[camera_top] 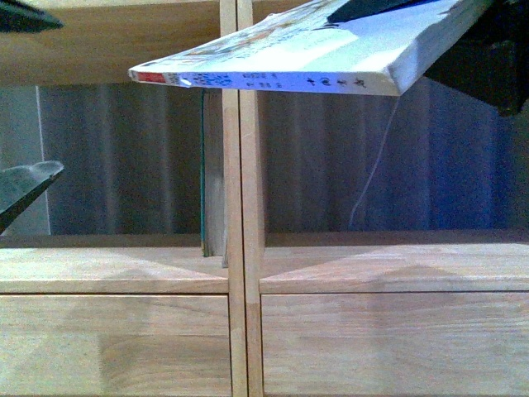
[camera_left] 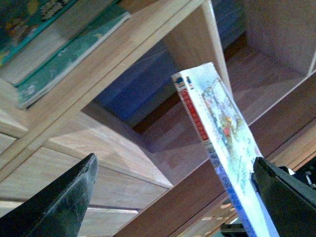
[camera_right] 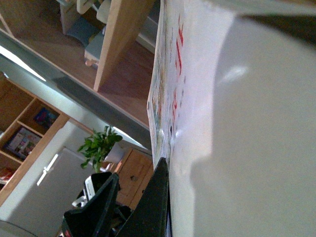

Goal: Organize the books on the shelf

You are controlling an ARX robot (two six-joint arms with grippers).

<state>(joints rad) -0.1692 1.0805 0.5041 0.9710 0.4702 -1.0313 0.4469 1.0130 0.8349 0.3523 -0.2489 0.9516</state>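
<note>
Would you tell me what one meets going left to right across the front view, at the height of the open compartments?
The left gripper → dark-green-spined book, upright → central divider → thin cord hanging at the back of the right compartment.

The white book [camera_top: 331,50] hangs nearly flat, tilted up to the right, with its spine facing the camera and the red end on the left. The green-spined book [camera_top: 213,174] stands upright in the light-wood shelf's [camera_top: 116,273] left compartment, against the central divider.
</note>
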